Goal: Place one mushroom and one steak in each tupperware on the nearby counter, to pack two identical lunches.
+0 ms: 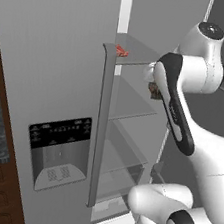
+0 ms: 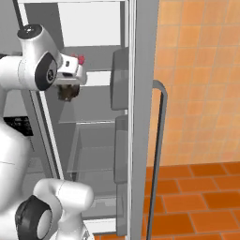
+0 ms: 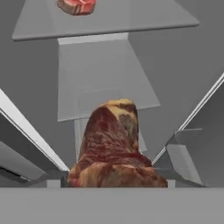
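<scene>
While the jaws clamp one steak (image 3: pixel 114 148) inside the fridge (image 1: pixel 48 75), a shelf (image 3: pixel 105 19) bump could dislodge it.

- Two flat slabs of raw red-pink steak: one marbled, browner slab (image 3: pixel 114 148) up close at the hand camera, and one small red slab (image 3: pixel 77 6) lying on the top shelf.
- Three flat pale-grey fridge shelves (image 1: pixel 131 104), stacked one above another inside the open fridge.
- Two long grey vertical door handles (image 1: pixel 101 125).
- One dark-panelled dispenser (image 1: pixel 59 152) set in the grey fridge door.
</scene>
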Controlling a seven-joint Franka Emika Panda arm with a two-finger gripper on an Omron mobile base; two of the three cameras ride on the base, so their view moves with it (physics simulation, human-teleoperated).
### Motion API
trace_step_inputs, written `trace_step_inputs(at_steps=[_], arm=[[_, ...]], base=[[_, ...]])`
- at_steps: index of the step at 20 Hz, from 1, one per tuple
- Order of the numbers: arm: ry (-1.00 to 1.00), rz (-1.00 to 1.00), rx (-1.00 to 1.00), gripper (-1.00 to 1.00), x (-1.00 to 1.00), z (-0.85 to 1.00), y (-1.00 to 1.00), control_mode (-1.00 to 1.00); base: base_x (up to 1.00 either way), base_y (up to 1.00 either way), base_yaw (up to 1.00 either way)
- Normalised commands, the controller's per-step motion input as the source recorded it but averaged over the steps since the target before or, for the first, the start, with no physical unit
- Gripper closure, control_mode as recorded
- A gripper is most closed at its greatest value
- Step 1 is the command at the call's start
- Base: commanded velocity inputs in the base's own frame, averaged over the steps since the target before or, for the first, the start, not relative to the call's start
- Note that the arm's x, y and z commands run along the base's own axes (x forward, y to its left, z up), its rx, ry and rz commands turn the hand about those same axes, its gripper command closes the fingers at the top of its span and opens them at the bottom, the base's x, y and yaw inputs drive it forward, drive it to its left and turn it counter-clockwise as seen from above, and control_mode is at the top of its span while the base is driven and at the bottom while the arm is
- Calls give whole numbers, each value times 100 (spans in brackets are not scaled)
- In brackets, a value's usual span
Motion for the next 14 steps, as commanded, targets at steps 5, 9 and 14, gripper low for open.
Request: trace_step_inputs(at_steps=[5,9,14], arm=[[50,-1,0,100,-100,-78,-9,-100],[35,0,0,100,-95,-81,-3,-100],[4,0,0,100,-80,-51,0,-100]], base=[[0,0,0],[0,0,0],[0,0,0]])
